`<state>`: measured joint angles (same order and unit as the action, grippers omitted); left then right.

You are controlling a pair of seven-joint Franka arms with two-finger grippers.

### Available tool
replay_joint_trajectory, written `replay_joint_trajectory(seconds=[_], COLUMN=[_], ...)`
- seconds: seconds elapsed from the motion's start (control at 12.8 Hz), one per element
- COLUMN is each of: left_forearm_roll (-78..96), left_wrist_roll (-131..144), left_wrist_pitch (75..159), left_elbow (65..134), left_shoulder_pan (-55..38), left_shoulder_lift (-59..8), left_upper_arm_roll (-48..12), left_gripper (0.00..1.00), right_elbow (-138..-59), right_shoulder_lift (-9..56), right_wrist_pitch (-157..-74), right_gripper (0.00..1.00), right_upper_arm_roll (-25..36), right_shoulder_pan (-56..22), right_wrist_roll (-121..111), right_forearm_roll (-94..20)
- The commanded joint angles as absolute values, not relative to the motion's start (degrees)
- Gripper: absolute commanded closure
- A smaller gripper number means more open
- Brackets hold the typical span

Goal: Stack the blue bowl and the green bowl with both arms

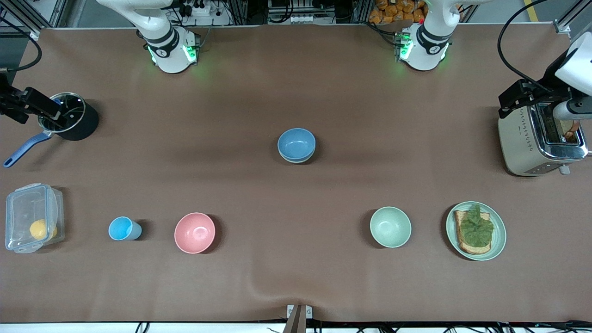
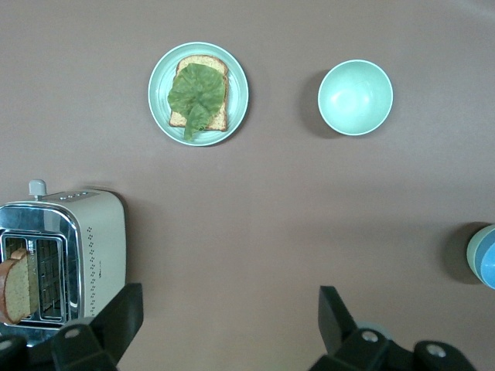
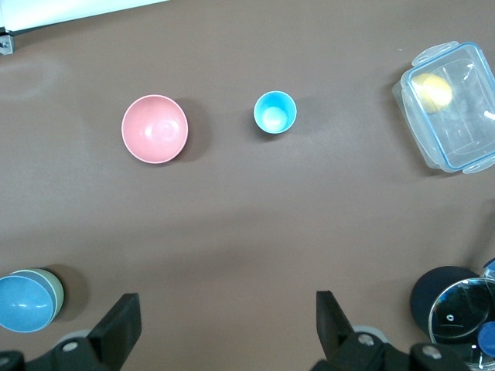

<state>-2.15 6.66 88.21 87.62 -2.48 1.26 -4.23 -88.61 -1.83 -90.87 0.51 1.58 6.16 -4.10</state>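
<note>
The blue bowl (image 1: 296,143) sits nested in the green bowl (image 1: 298,160) at the middle of the table; only a thin sage rim shows under it. The stack also shows in the right wrist view, blue bowl (image 3: 23,303) in green bowl (image 3: 56,287), and at the edge of the left wrist view (image 2: 487,259). My left gripper (image 1: 527,99) (image 2: 230,309) is open and empty, up over the toaster. My right gripper (image 1: 27,105) (image 3: 226,313) is open and empty, up over the black pot.
A mint-green bowl (image 1: 390,226) and a plate (image 1: 498,240) with toast and lettuce lie toward the left arm's end, with the toaster (image 1: 522,143). A pink bowl (image 1: 194,232), light-blue cup (image 1: 122,228), clear box (image 1: 27,217) and pot (image 1: 76,121) lie toward the right arm's end.
</note>
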Motion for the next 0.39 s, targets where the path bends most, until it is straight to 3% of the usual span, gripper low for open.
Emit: replay_joint_trajectory(seconds=[0.0,0.31], left_forearm_roll=[-1.42,-0.79], left_wrist_roll=[6.24,6.24], left_wrist_pitch=[88.68,88.51], left_elbow=[88.68,88.68], left_shoulder_pan=[-2.9,-2.9], left_shoulder_lift=[2.46,2.46], left_upper_arm_roll=[-4.13,-4.13], left_gripper=[0.0,0.0], right_elbow=[-89.56,-89.74], right_shoulder_lift=[-2.2,-2.11], right_wrist_pitch=[-91.41,-91.49], right_gripper=[0.0,0.0], right_upper_arm_roll=[0.79,0.44], right_shoulder_pan=[0.53,0.26], right_wrist_roll=[5.98,5.63], right_forearm_roll=[-3.34,1.41])
